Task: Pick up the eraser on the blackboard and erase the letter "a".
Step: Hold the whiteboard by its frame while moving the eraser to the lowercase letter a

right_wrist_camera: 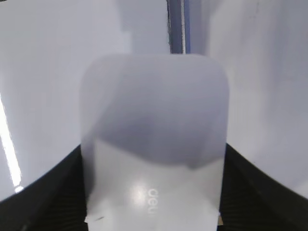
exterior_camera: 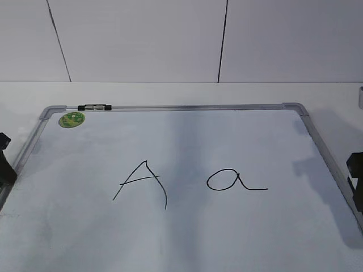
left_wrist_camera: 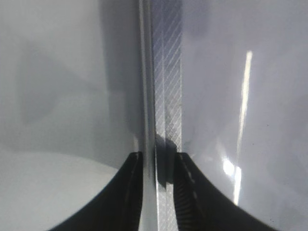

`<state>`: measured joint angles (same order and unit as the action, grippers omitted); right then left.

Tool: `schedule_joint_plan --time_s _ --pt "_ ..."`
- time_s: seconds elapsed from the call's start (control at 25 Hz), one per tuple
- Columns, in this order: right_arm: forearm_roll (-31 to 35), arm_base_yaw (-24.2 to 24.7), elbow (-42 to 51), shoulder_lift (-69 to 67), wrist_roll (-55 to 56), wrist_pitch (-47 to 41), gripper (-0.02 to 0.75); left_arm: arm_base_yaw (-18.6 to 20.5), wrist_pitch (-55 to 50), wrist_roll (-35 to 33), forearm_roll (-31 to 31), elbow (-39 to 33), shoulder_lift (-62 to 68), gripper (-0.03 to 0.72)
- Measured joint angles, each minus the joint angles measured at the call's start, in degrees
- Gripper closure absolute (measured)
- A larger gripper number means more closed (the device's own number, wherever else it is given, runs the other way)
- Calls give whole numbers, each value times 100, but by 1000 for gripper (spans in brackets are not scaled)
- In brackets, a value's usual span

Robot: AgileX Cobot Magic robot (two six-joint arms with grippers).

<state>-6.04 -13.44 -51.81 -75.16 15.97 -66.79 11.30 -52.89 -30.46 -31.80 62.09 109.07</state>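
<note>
The blackboard (exterior_camera: 227, 136) is a white board with a grey frame, lying flat on the table. The letter "a" (exterior_camera: 229, 180) is drawn right of the middle. The eraser (right_wrist_camera: 154, 120), a white block with a small grey mark, sits between the jaws of my right gripper (right_wrist_camera: 153, 159), which is shut on its two sides. In the exterior view the right gripper (exterior_camera: 356, 181) is at the board's right edge and the eraser is out of sight. My left gripper (left_wrist_camera: 158, 159) hangs over the board's left frame (left_wrist_camera: 166, 96), its jaws a narrow gap apart and empty.
A capital "A" (exterior_camera: 144, 182) stands left of the "a". A black-and-silver marker (exterior_camera: 95, 107) lies on the top frame, with a green round sticker (exterior_camera: 71, 119) just below it. The left gripper (exterior_camera: 3, 161) shows at the board's left edge. A white wall is behind the table.
</note>
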Motion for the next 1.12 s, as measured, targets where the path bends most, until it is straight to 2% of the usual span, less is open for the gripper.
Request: schedule_joint_plan --time_s 0.24,0.72,1.12 --pt "0 0 0 0 0 0 191 0 9 -2 -13 0 0 632" --pt "154 0 0 0 -159 98 191 0 22 -2 -13 0 0 636" --pt "322 -799 -410 -427 -257 342 191 0 35 9 -16 0 0 653"
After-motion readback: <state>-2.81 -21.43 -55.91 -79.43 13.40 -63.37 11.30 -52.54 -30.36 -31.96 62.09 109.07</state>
